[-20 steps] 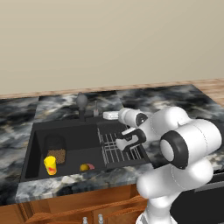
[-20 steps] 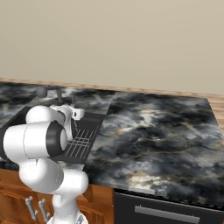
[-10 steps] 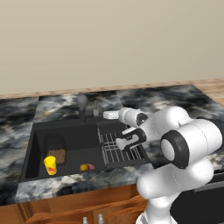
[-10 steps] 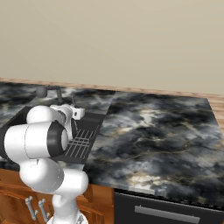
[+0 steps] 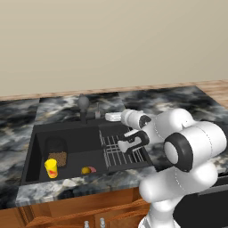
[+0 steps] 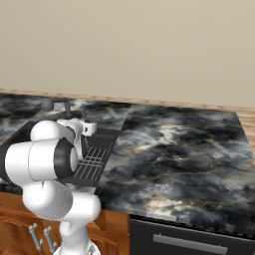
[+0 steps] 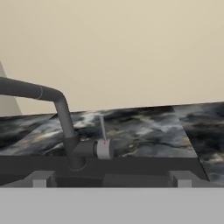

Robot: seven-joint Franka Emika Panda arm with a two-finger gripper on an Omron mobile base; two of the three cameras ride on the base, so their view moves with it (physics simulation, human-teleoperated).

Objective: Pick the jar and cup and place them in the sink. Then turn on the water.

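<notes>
Left base view has the jar [image 5: 56, 151] standing on the floor of the sink [image 5: 71, 133], in its left part, with the yellow cup [image 5: 51, 168] just beside it toward the front wall. A small yellow-and-pink blob [image 5: 87, 170] lies on the basin floor a little to the right of the cup, and the grey wire rack [image 5: 121, 150] covers the right part of the basin. Both things to be moved are already in the sink, so my reading is that the placing is done and the water step is the one in hand; no blue stream shows yet.

Behind the basin rises the dark faucet [image 5: 83, 107], its small handle [image 5: 97, 113] beside it. The hand view faces it from low over the sink: the curved spout [image 7: 52, 101] leans off to the left, and the thin lever [image 7: 102, 127] stands up from a light collar on the faucet's side. The gripper [image 5: 113, 116] hangs over the rack near the back rim, jaws spread wide, nothing between them.

The next move, I'd judge, calls for carrying the spread fingertips forward to that thin lever and pushing it over. It is slim, so a slight miss would slide past it.
</notes>
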